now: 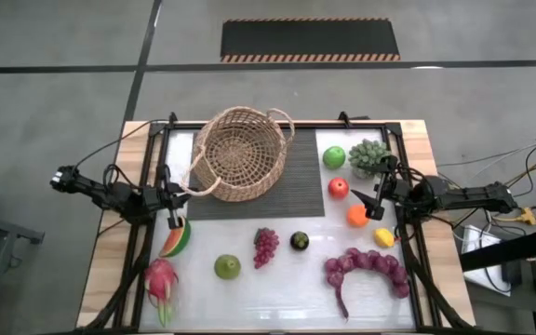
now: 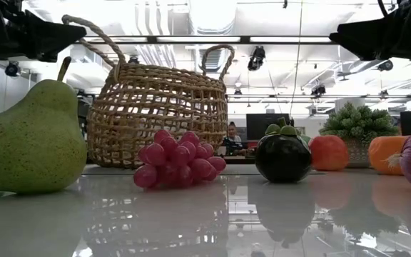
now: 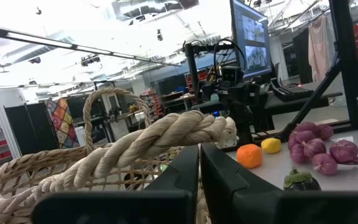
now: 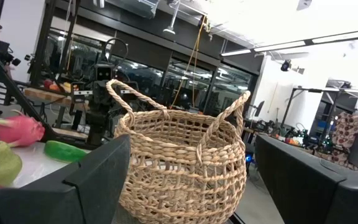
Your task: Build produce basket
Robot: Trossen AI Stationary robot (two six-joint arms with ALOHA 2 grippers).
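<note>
just beyond the left fingers (image 3: 199, 180), the basket (image 1: 240, 154) handle (image 3: 160, 140).

Four cameras look at one table.
One looks straight down from high up. One sits low on the table, very near the pear (image 2: 21, 139) and grapes (image 2: 179, 159). One rides behind each pincer: the left (image 3: 199, 180) looks across close to the basket (image 3: 73, 168) handle, the right (image 4: 191, 180) faces it. All four see the basket.
</note>
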